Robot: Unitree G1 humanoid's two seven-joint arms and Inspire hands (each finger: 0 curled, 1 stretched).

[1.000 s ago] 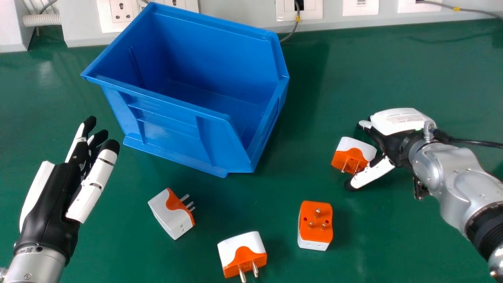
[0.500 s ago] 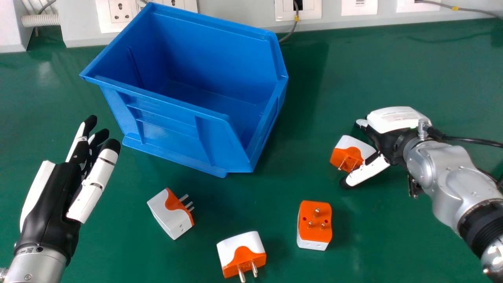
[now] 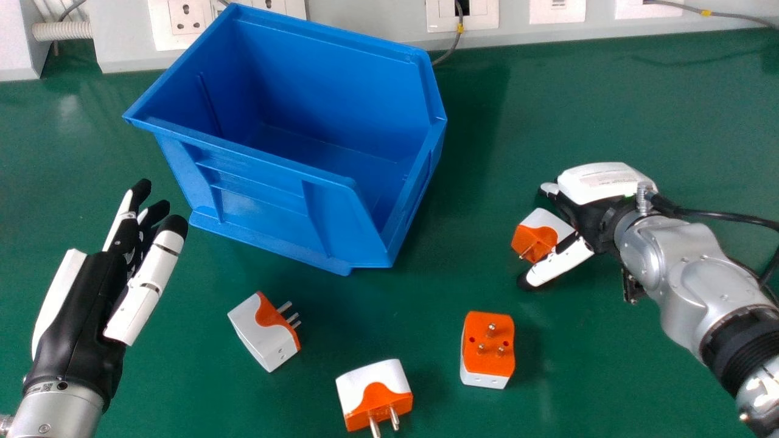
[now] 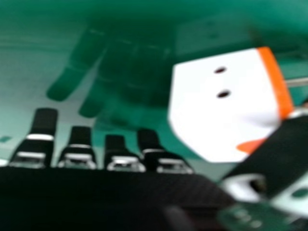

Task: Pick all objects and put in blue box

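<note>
In the head view my right hand (image 3: 599, 210) is at the right, its fingers extended and its thumb apart, around a white and orange adapter (image 3: 538, 234) lying on the table. The right hand view has the straight fingers (image 4: 79, 150) of my right hand (image 4: 115, 192) and the adapter (image 4: 221, 106) beside the thumb. My left hand (image 3: 85, 304) stays at the left with straight fingers. The blue box (image 3: 274, 176) stands at the back. Three more adapters lie in front: one (image 3: 261, 334) left, one (image 3: 371, 389) centre, one (image 3: 489, 347) with prongs up.
The green table (image 3: 608, 365) carries everything. Along its back edge runs a grey trunking (image 3: 377, 24) with sockets and cables. A black cable (image 3: 718, 215) trails from my right wrist.
My right hand has moved left, closer around the adapter, which has shifted slightly. My left hand and the other adapters look unmoved.
</note>
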